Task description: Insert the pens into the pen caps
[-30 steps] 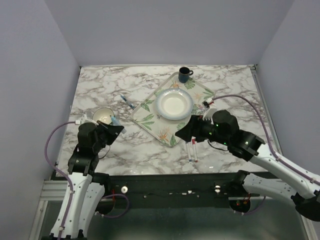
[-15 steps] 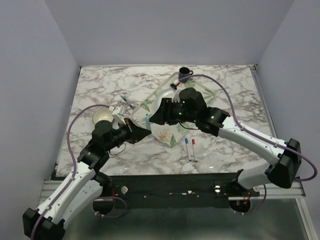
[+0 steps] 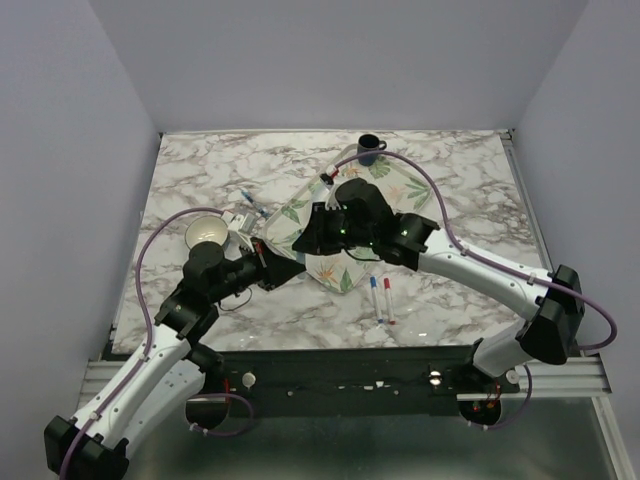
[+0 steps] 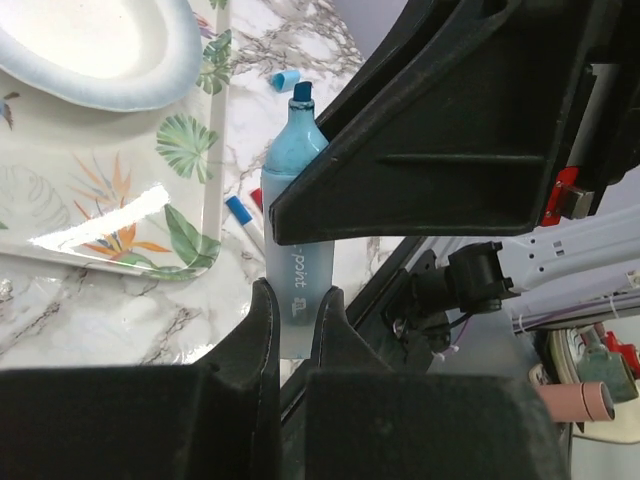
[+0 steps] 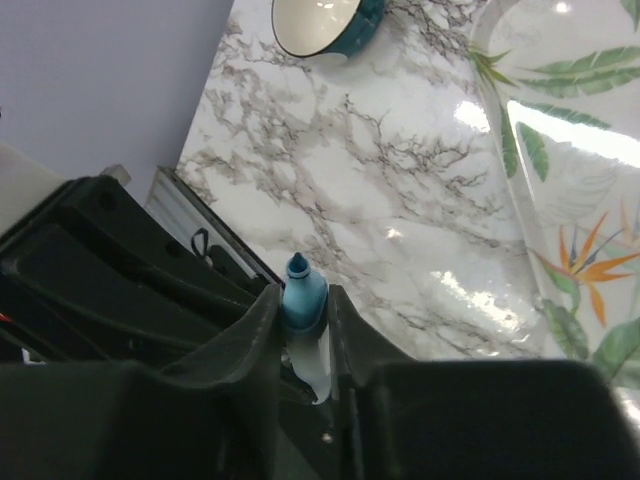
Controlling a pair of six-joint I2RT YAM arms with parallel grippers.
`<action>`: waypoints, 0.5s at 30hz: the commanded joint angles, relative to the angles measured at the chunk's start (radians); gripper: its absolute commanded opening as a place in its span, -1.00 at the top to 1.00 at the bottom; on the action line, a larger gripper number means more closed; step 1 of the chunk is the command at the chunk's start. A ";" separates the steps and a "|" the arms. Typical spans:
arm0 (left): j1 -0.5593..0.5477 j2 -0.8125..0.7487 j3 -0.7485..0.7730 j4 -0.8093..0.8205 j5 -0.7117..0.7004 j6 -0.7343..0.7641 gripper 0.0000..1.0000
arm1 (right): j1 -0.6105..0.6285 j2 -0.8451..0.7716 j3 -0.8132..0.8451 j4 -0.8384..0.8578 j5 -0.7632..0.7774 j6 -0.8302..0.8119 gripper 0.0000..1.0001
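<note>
1. The left tool [image 4: 296,296] is clenched on the thick light-blue plastic marker [image 4: 293,170], down at its back end.
2. This marker is held up off the white and grey marble counter [image 3: 200,170]. Its dark blue tip is bare and points away from the left tool.
3. The right tool [image 5: 303,300] reaches in from the 3 o'clock side. Its two fingers [image 5: 260,320] sit on both sides of the same marker, close to the tip. I cannot tell if they squeeze it.
4. From above, the two tools meet over the 7 o'clock corner of the leaf-print tray [image 3: 405,185].
5. A small light-blue plastic cap [image 4: 285,79] lies alone on the counter. In the left wrist view it shows just past the marker's tip.
6. Two slim white markers, the blue-tipped one [image 3: 375,297] and the red-tipped one [image 3: 388,297], lie side by side on the counter. They are near the tray, at its 5 o'clock.
7. A thin dark blue pen [image 3: 252,200] lies on the counter at 10 o'clock of the tray.
8. A round white plate with a blue rim [image 4: 100,60] sits on the tray.
9. A teal bowl with a white inside [image 5: 320,25] stands at the 9 o'clock side of the counter. A dark mug [image 3: 369,148] stands at the tray's 12 o'clock corner.
</note>
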 commanded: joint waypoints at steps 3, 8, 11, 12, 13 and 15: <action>-0.007 -0.023 0.025 0.036 0.093 0.006 0.57 | 0.013 -0.017 -0.011 0.045 0.008 -0.053 0.99; -0.007 0.002 0.107 -0.068 0.113 0.087 -0.24 | 0.013 -0.148 -0.170 0.265 -0.064 -0.130 0.99; -0.007 0.002 0.126 -0.071 0.180 0.063 -0.26 | 0.013 -0.218 -0.241 0.409 -0.139 -0.150 0.99; -0.007 0.000 0.123 -0.010 0.202 0.033 -0.23 | 0.015 -0.232 -0.276 0.436 -0.165 -0.153 0.99; -0.007 -0.004 0.099 0.036 0.232 -0.004 -0.20 | 0.015 -0.243 -0.298 0.488 -0.176 -0.152 0.99; -0.007 -0.007 0.068 0.200 0.310 -0.125 -0.17 | 0.013 -0.283 -0.341 0.558 -0.209 -0.146 0.99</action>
